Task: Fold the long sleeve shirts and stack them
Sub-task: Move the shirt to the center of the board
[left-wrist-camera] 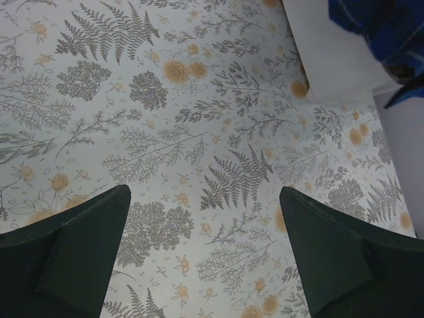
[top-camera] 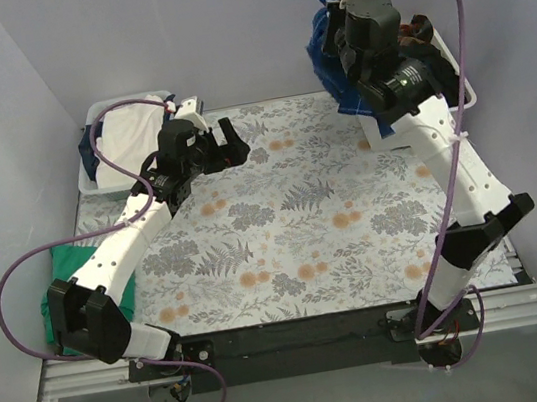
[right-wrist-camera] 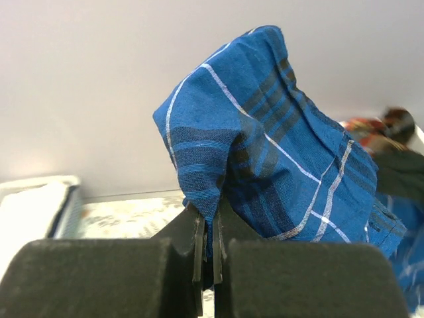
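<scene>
right hand (right-wrist-camera: 209,228) pinches plaid shirt (right-wrist-camera: 278,152) — wrist and top views | left hand (left-wrist-camera: 204,193) spread wide, empty

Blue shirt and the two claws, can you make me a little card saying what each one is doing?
blue plaid shirt: held up in the air, bunched, by the right bin
right claw: shut, pinching a fold of the shirt
left claw: wide open, holding nothing, above the flowery tablecloth
left bin: white cloth inside
folding: not begun
</scene>
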Action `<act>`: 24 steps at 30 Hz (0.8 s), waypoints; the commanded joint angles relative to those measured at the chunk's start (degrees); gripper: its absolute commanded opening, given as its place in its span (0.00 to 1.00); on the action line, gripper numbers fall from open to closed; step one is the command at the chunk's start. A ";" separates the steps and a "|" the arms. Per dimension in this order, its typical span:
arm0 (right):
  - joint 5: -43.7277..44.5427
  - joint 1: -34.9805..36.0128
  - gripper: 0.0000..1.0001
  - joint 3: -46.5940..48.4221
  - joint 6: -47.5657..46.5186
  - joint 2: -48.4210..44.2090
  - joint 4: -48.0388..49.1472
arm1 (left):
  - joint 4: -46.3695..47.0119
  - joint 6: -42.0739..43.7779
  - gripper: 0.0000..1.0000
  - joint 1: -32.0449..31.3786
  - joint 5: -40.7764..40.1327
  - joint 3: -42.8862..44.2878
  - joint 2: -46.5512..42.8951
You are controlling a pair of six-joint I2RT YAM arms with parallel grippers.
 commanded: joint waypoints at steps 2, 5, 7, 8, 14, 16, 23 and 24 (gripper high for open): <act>-13.41 4.65 0.01 1.76 -4.70 -8.32 5.90 | -0.98 0.56 0.98 0.12 -6.71 2.65 -1.65; -21.50 7.19 0.01 1.67 -4.79 -10.70 6.60 | -1.68 -0.41 0.98 0.20 -11.63 3.09 -1.56; -26.58 9.39 0.01 1.67 -4.79 -11.93 7.92 | -2.99 -1.90 0.98 1.08 -13.65 3.88 -1.56; -28.01 10.36 0.01 1.93 -5.22 -12.20 8.36 | -3.52 -3.21 0.98 3.00 -14.62 4.14 -1.65; -27.41 16.26 0.01 -3.22 -5.67 -16.49 9.06 | -7.57 -12.10 0.98 12.59 -16.02 4.59 -3.40; -22.43 16.34 0.01 -13.23 -5.23 -20.87 9.68 | -9.23 -11.84 0.98 13.12 -20.85 5.29 -4.46; -3.24 16.26 0.01 -49.35 2.58 -35.21 9.86 | -13.98 -10.25 0.98 13.39 -31.68 6.52 -7.71; -2.37 16.25 0.01 -52.61 3.81 -36.71 9.77 | -14.16 -10.17 0.98 13.39 -31.50 6.00 -8.23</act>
